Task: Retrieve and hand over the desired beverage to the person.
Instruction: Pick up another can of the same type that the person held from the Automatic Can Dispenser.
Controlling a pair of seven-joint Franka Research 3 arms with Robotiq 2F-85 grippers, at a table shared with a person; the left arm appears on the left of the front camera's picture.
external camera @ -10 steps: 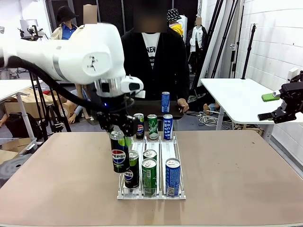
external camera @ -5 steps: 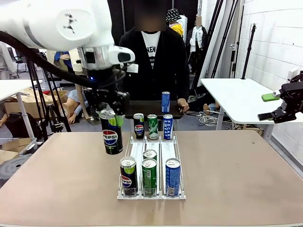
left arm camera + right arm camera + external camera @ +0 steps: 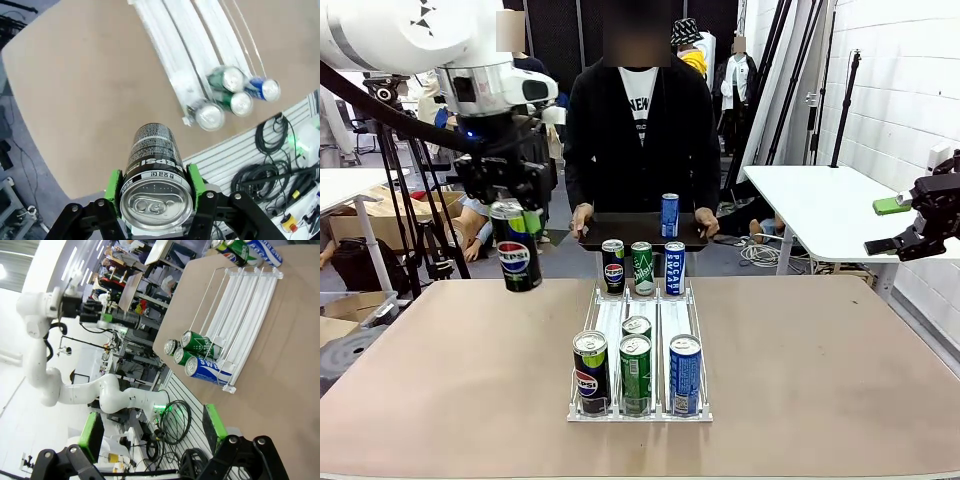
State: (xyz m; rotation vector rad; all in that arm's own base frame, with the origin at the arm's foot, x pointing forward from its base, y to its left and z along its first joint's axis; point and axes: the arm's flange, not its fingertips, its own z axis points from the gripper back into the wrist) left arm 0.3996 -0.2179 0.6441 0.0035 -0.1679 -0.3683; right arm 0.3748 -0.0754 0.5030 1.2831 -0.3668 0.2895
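My left gripper (image 3: 517,228) is shut on a black Pepsi can (image 3: 518,262), held upright in the air over the table's far-left part, left of the white can rack (image 3: 670,310). In the left wrist view the green pads (image 3: 114,192) clamp the can (image 3: 154,165) just below its top, with the rack (image 3: 170,45) beyond it. The person (image 3: 640,120) stands at the far side with both hands on a black tray (image 3: 620,232) that carries a blue can (image 3: 669,215). Off the table's right side, my right gripper (image 3: 882,245) is open; its fingers (image 3: 92,432) are spread with nothing between them.
The rack holds a Pepsi can (image 3: 590,370), green cans (image 3: 635,372) and a blue can (image 3: 685,372) at the near end, and three more cans (image 3: 642,267) at the far end. A white side table (image 3: 820,200) stands at the right. The brown table (image 3: 820,360) is bare around the rack.
My left gripper has carried the Pepsi can up and to the left, away from the rack. Another Pepsi can now stands at the rack's near end. The right arm has not moved.
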